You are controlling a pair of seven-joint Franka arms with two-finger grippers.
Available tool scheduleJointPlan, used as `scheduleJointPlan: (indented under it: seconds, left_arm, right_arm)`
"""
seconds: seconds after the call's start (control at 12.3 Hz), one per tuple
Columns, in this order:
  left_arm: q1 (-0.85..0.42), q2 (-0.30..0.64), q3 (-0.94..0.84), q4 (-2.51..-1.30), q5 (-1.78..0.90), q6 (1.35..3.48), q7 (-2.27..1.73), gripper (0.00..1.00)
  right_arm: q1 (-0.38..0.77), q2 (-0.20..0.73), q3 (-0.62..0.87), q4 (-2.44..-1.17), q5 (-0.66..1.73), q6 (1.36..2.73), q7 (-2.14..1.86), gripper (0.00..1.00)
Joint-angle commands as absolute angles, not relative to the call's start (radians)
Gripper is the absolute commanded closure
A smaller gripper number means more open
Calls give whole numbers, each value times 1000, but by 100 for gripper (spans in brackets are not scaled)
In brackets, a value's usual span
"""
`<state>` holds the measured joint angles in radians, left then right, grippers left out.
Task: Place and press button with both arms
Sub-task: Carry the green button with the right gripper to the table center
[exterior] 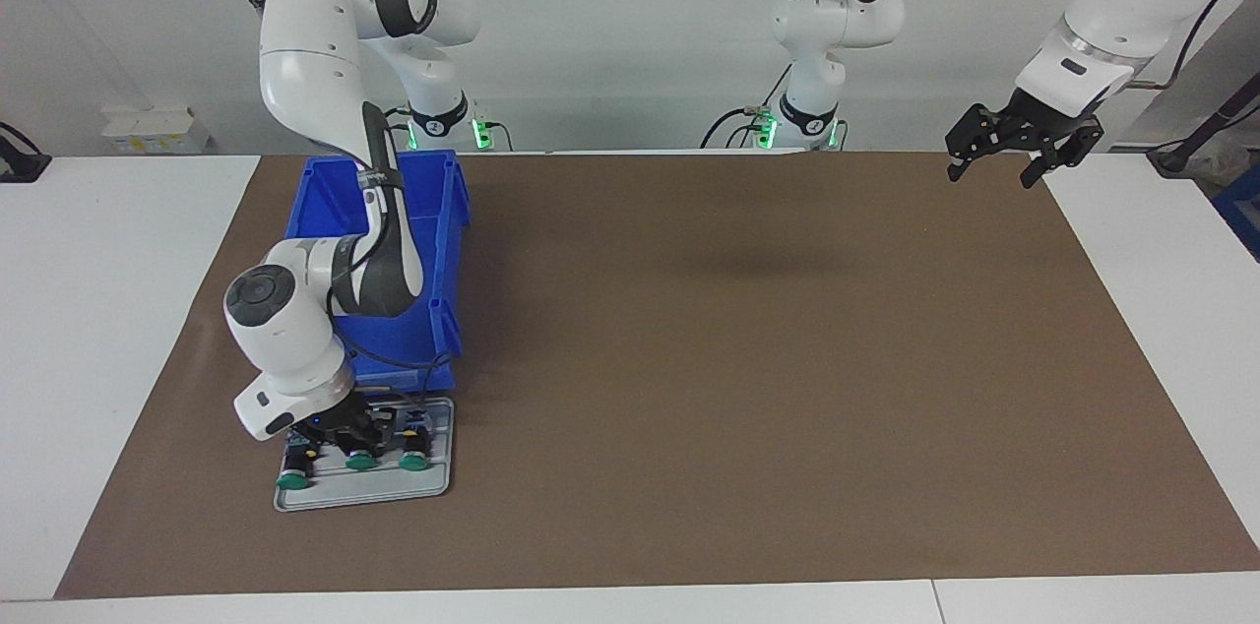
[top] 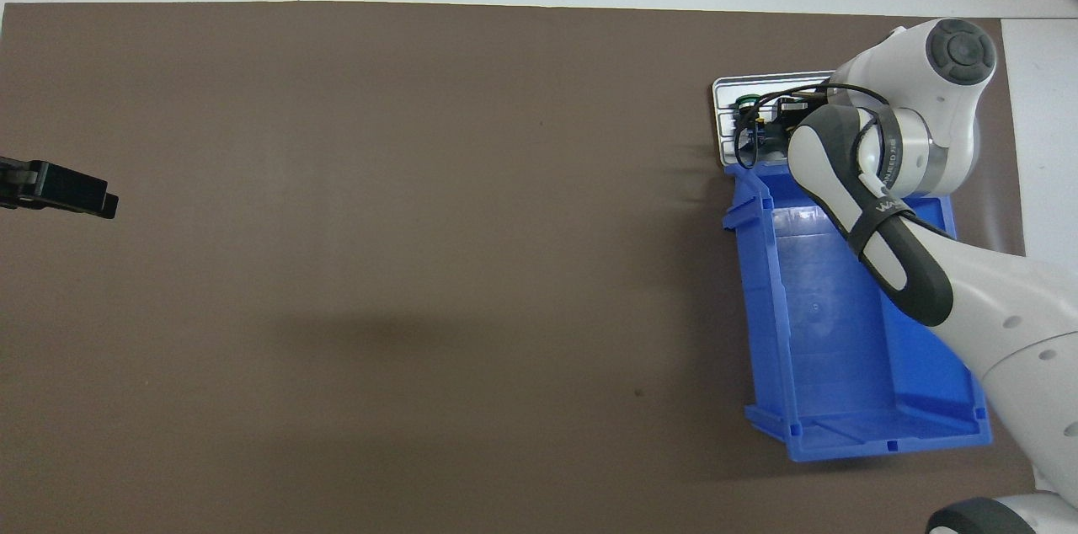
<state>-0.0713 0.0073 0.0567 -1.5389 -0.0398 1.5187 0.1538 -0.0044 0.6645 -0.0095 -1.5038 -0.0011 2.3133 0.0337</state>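
Observation:
Three green-capped buttons stand in a row on a grey tray, just farther from the robots than the blue bin. My right arm reaches over the bin, and my right gripper is down on the tray, shut on the middle button. The other two buttons stand free on either side. In the overhead view the arm's wrist hides most of the tray; one green cap shows. My left gripper waits open in the air over the mat at the left arm's end.
An open blue bin stands on the brown mat at the right arm's end, touching the tray's near edge. White table surface borders the mat on three sides.

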Motion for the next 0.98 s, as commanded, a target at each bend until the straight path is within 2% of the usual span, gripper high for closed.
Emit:
scheduleJointPlan:
  seconds: [0.0,0.08,0.24,0.49,0.73,0.9]
  left_arm:
    - [-61,-20,54,-1568,-49,1516,158,0]
    - [-61,-20,54,-1568,-49,1516,158,0]
    - [-61,-20,54,-1568,-49,1516,158,0]
    - [-61,-20,54,-1568,-49,1516,158,0]
    - [-61,-20,54,-1568,-49,1516,158,0]
    - [-61,-20,54,-1568,-49,1516,158,0]
  right_arm:
    - [-23,650,2,-1516,-8,2287,11,95]
    - [-28,652,3,-1496,-8,2264,9,100]
    - [-28,653,6,-1425,-8,2194,12,100]
    - [-26,635,8,-1258,-11,2007,12,100]
    - [-3,546,26,-1232,8,1921,31,100]
    - [88,513,41,-1232,-3,1870,189,100]
